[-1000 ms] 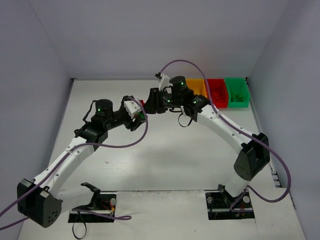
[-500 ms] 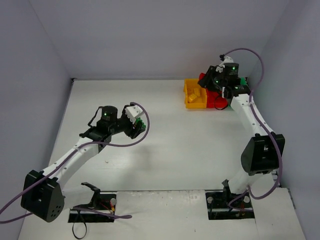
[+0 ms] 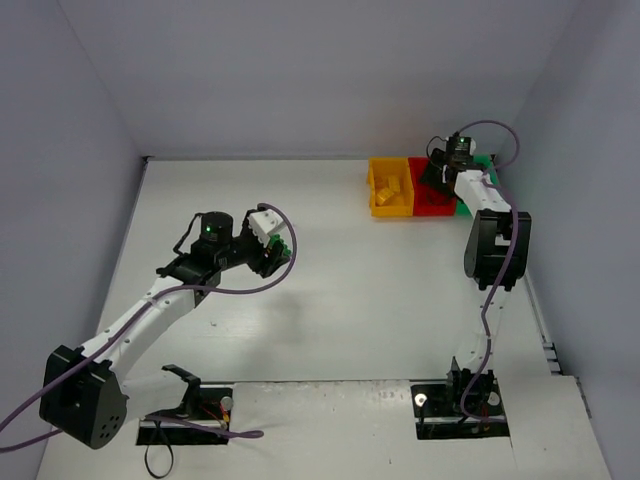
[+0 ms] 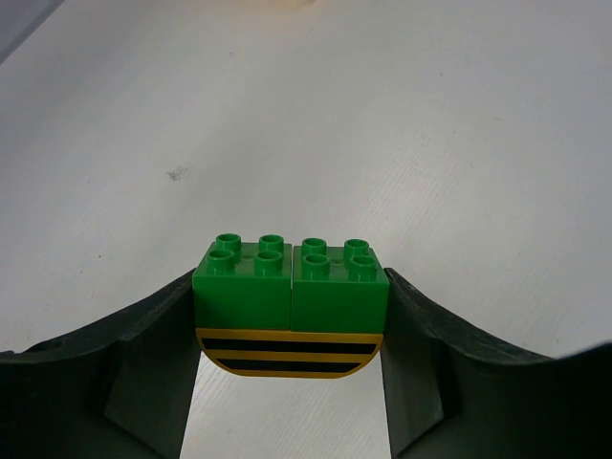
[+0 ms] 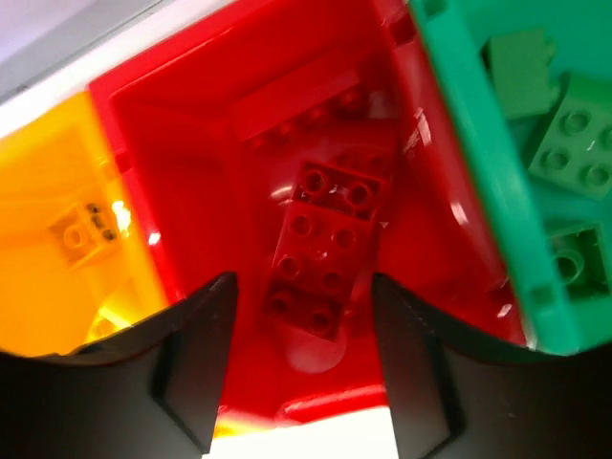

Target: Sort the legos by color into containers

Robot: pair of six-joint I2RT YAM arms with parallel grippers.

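My left gripper [image 4: 290, 320] is shut on a stack of legos: two green bricks [image 4: 290, 282] side by side on a rounded piece with yellow and black stripes [image 4: 288, 352]. It holds them above the bare table, left of centre, where the left gripper [image 3: 272, 250] shows from above. The right gripper [image 5: 304, 368] hangs open over the red bin [image 5: 191, 124]. A red brick [image 5: 320, 258] lies loose on the bin floor below the jaws. The yellow bin [image 5: 38, 287] holds a yellow brick [image 5: 86, 229]. The green bin [image 5: 478, 163] holds green bricks [image 5: 574, 143].
The three bins stand in a row at the table's far right corner: yellow bin [image 3: 390, 187], red bin [image 3: 430, 198], and the green one mostly hidden behind my right arm [image 3: 490, 240]. Enclosure walls close in the back and sides. Purple cables trail from both arms.
The right arm swung from the table's middle to the bins, and its jaws opened over the red bin, where the red brick now lies. The left arm drew back slightly, still holding its stack.
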